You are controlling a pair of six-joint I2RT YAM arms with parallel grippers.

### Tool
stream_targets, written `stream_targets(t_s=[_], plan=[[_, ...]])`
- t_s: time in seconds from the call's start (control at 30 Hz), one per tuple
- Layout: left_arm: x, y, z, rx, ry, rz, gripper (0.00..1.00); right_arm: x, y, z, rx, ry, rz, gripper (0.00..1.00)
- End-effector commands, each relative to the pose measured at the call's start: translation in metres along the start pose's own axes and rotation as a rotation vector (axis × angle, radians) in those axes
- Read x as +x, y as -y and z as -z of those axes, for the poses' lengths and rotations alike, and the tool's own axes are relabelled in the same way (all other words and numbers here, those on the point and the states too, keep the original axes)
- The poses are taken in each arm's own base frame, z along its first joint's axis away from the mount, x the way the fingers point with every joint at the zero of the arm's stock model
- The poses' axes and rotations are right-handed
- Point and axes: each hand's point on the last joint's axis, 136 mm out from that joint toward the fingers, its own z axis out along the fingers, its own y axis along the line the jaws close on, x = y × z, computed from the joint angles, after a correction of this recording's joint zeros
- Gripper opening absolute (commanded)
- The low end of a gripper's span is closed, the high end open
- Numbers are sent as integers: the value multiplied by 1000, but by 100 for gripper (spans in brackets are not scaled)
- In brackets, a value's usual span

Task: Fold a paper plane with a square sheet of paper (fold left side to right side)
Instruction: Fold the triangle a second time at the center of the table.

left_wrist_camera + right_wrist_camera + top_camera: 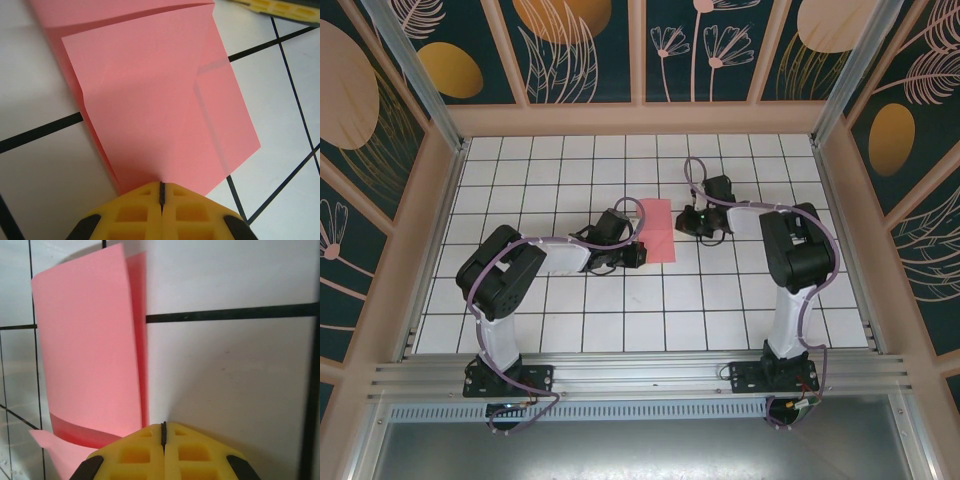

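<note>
The square sheet of paper (658, 230) is coral-red and lies folded in half as a tall rectangle at the table's middle. In the left wrist view the paper (160, 100) shows two stacked layers with slightly offset edges. My left gripper (640, 252) (161, 185) is shut, its yellow tips meeting at the paper's near-left edge, on top of it. My right gripper (688, 222) (163, 424) is shut too, its tips on the white table just beside the paper's right edge. There the paper (90, 350) has its top layer bowed up a little.
The white grid table (570, 310) is boxed in by patterned walls (580, 50) and aluminium posts (415, 70). Both arm bases sit on the rail (640, 375) at the near edge. Open tiles lie left, right and in front of the paper.
</note>
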Motion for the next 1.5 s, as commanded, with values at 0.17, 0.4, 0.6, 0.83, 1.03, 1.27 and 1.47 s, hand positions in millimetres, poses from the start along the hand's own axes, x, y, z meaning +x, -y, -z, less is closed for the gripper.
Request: stream_targets(t_s=[0.17,0.4,0.6,0.83,1.03,1.27,1.47], plan=[[30,-15,1,-58,-107,31,7,14,-54,20,-162,26,52,0],[30,-16,0,-60,-108,31,8,22,-68,-13,-157,-21,72,0],[22,-10,4,-50,-91,25,10,29,-43,-32,-61,-69,36,0],[-13,21,20,19,-23,-2,11,44,-25,-37,-12,-111,6,0],[-14,23,10,39,-38,0,10,47,-25,-36,-13,-118,10,0],[3,4,2,-17,-75,10,10,47,-25,-37,-11,-123,13,0],[19,-9,-1,-58,-109,10,9,48,-21,-37,5,-130,18,0]])
